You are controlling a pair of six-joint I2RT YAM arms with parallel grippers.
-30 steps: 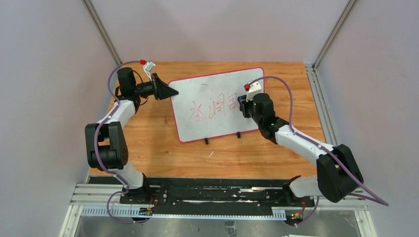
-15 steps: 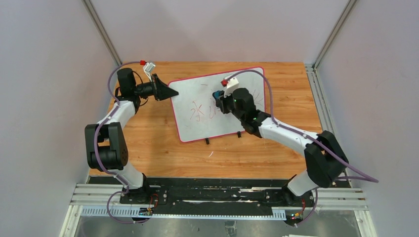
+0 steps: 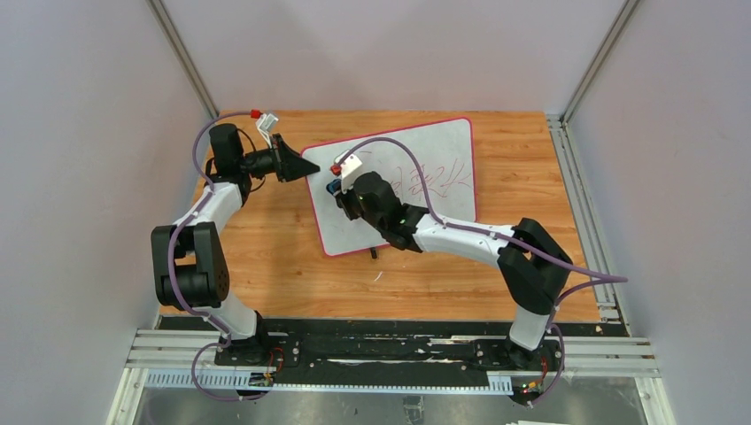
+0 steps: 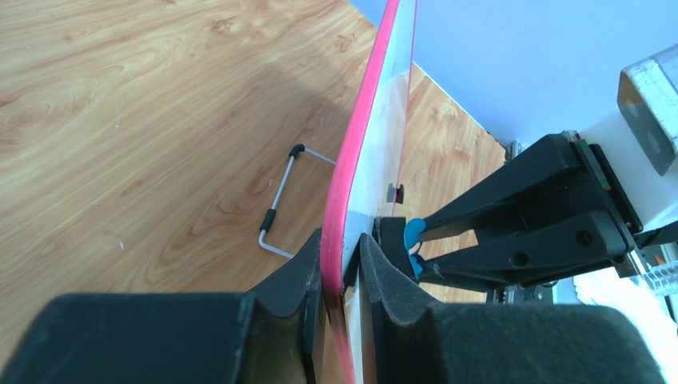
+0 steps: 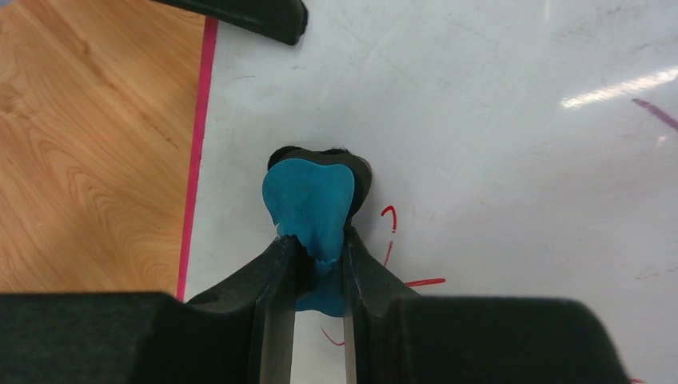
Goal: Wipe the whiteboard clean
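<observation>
The whiteboard (image 3: 443,150) stands tilted on the wooden table, white with a pink-red rim. Red scribbles (image 3: 438,180) remain on its right half. My left gripper (image 3: 305,166) is shut on the board's left edge; the left wrist view shows the rim (image 4: 352,184) pinched between my pads. My right gripper (image 3: 337,189) is shut on the small blue eraser (image 5: 309,204) and presses it against the board near its left edge. A few red marks (image 5: 389,220) lie beside the eraser.
One black foot (image 3: 371,253) of the board shows at its lower edge. A wire stand leg (image 4: 281,200) rests on the wood behind the board. The right arm (image 3: 460,235) stretches across the board's lower half. Grey walls enclose the table.
My right gripper has swept the eraser leftward across the board, from right of centre to near the left edge. The red writing in the middle still shows. The left gripper has not moved.
</observation>
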